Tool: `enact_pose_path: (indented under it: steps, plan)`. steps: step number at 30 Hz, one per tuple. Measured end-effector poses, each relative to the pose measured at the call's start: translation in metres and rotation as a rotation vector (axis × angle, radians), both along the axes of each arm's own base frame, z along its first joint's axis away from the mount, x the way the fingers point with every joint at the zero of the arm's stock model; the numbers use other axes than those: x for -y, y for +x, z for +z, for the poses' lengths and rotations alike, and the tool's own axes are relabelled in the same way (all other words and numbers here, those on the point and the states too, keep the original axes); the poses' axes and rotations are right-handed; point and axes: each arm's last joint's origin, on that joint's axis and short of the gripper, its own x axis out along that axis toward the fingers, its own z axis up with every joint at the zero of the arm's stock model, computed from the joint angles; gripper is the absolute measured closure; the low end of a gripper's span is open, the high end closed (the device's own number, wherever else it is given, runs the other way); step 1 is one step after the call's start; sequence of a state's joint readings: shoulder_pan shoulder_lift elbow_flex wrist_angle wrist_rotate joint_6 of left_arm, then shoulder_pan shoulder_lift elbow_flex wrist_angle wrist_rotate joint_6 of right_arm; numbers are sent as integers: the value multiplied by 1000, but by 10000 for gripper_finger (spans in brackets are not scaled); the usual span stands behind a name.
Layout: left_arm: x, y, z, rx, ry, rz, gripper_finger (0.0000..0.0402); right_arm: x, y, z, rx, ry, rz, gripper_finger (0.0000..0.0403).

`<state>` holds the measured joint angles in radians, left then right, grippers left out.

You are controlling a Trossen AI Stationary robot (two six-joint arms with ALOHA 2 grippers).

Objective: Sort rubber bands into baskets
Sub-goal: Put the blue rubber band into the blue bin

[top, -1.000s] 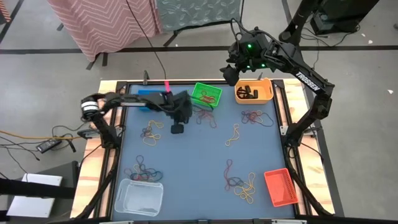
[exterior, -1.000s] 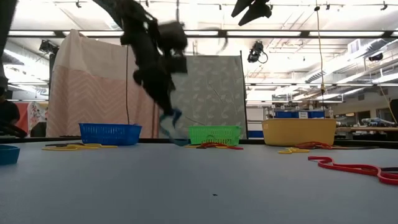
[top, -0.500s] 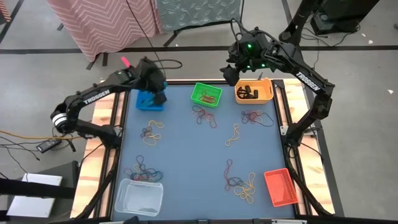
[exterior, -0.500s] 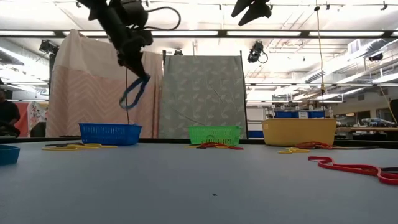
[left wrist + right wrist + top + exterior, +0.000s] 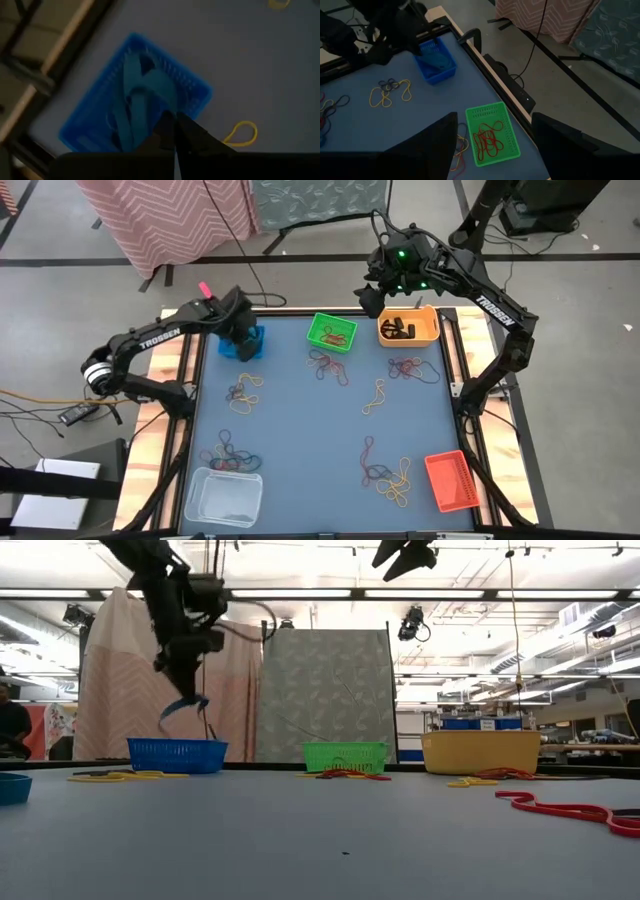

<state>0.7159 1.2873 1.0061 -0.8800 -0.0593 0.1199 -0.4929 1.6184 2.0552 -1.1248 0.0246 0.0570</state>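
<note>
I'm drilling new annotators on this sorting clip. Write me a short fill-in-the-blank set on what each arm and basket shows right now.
1. The left gripper holds a blue rubber band above the ____ basket.
2. The green basket holds rubber bands that are ____ in colour.
3. The right gripper hangs high with its jaws ____.
4. The clear white basket sits at the table's near-____ corner in the high view.

Missing words: blue; red; open; left
</note>
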Motion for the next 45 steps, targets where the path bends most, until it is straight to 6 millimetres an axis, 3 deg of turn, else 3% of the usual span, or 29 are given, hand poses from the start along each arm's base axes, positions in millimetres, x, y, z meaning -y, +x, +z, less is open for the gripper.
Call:
enact_pose_path:
  steps: [6, 12, 20, 26, 36, 40, 45]
  plan:
    - [2, -12, -26, -71, -44, 109, 401, 0, 0, 0, 0, 0, 0, 137]
    - [-3, -20, -34, -96, -27, 184, 388, 0, 0, 0, 0, 0, 0, 137]
    - [-2, -21, -34, -99, -46, 203, 300, 0, 0, 0, 0, 0, 0, 137]
    - [-2, -18, -18, -62, -95, 183, 213, 0, 0, 0, 1, 0, -1, 137]
    - [-3, -10, 35, 49, -121, 110, 111, 0, 0, 0, 1, 0, -1, 137]
    - [25, 2, 37, 81, -307, -54, 102, 0, 0, 0, 0, -2, 1, 137]
    - [96, 15, 17, -14, -464, -340, 111, 0, 0, 0, -4, -5, 6, 137]
